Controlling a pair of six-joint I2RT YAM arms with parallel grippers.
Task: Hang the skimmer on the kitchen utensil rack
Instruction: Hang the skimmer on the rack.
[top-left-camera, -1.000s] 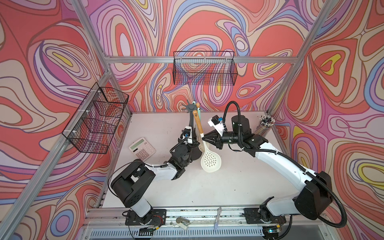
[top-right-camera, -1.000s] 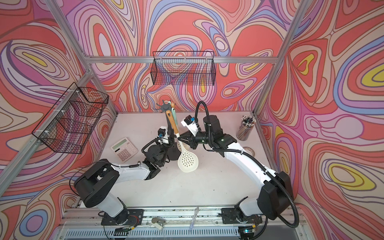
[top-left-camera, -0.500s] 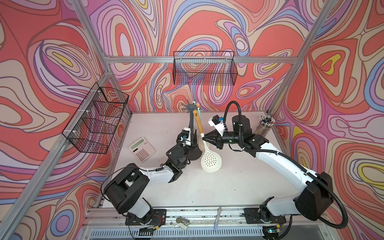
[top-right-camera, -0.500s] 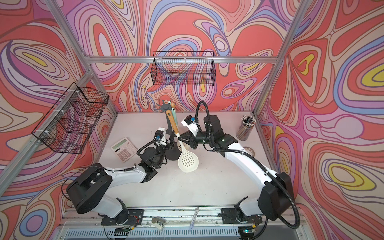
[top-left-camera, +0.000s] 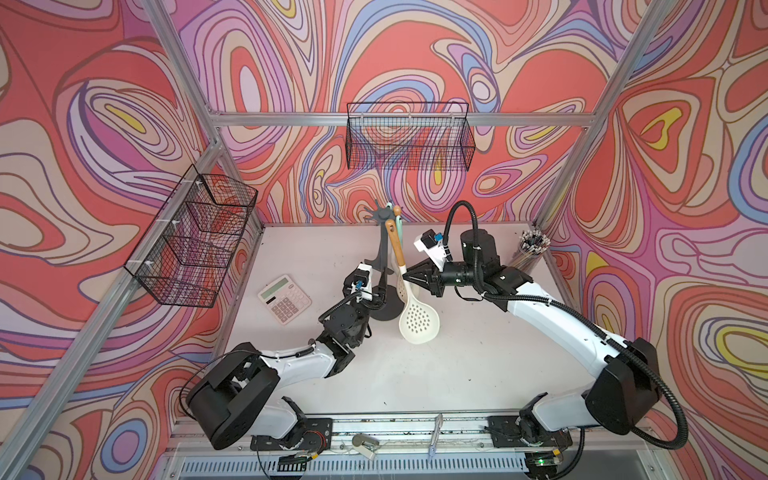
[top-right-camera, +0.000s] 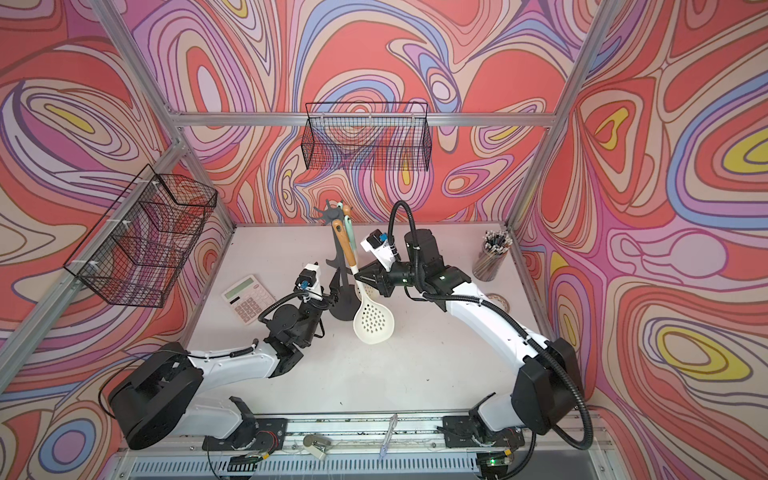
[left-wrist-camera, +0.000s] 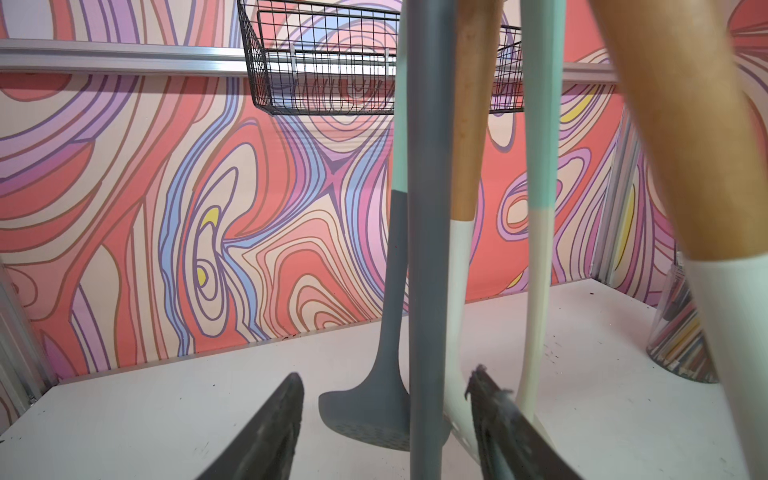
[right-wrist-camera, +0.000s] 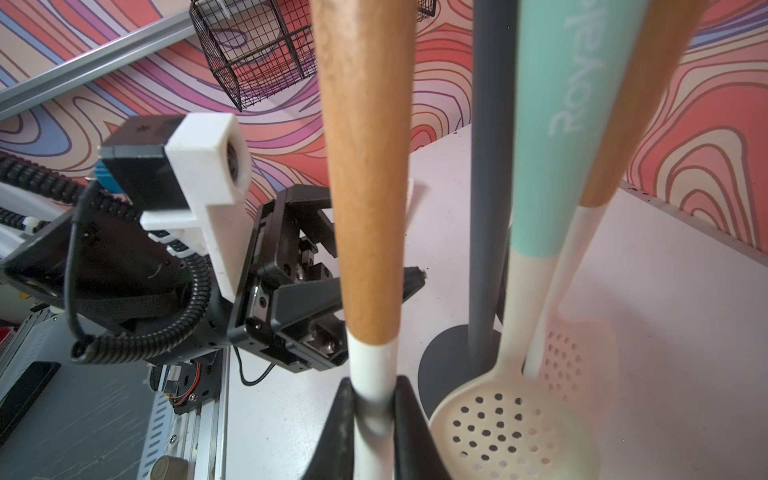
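- Right wrist view: the right jaws are clamped on the white neck of the cream perforated wooden-handled skimmer, held upright just beside the dark grey hook-crowned utensil rack.
- Left jaws stand parted on either side of that rack's pole, not touching it.
- Farther up, the handle tip sits below the crown of hooks. I'd raise it onto a free hook, clear of the mint-handled utensils, releasing only once it catches.

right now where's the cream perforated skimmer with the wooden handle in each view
top view: cream perforated skimmer mid-table, right of rack base
top view: same place
left wrist: its wooden handle, picture's right side
right wrist: handle centre frame, neck in right gripper
shared landmark: dark grey utensil rack
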